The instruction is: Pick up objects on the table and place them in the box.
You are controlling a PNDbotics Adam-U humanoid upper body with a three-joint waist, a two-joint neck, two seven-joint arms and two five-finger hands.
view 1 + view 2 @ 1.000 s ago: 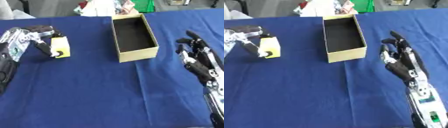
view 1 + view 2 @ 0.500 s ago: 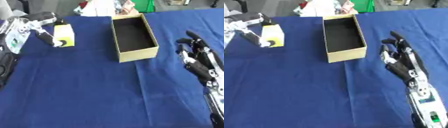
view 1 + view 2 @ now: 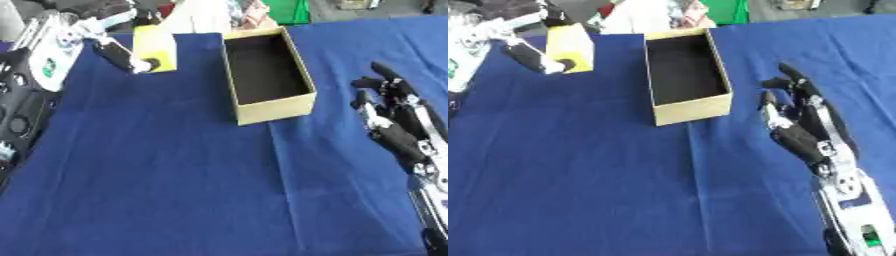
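A small yellow block [image 3: 155, 48] with my left thumb's dark tip on its lower end hangs above the blue table [image 3: 175, 165], at the far left. My left hand [image 3: 103, 36] is shut on it, thumb across its front and fingers behind. To the block's right lies the open cardboard box [image 3: 267, 76], long and narrow, with a dark inside that looks empty. My right hand [image 3: 800, 127] stays open at the right, fingers pointing up, apart from the box.
Coloured clutter, white and green, lies past the table's far edge [image 3: 254, 12]. My black left arm [image 3: 22, 105] fills the left border. Blue cloth stretches across the near half.
My left hand has lifted the yellow block up and to the right, toward the box's far end. The right hand has not moved.
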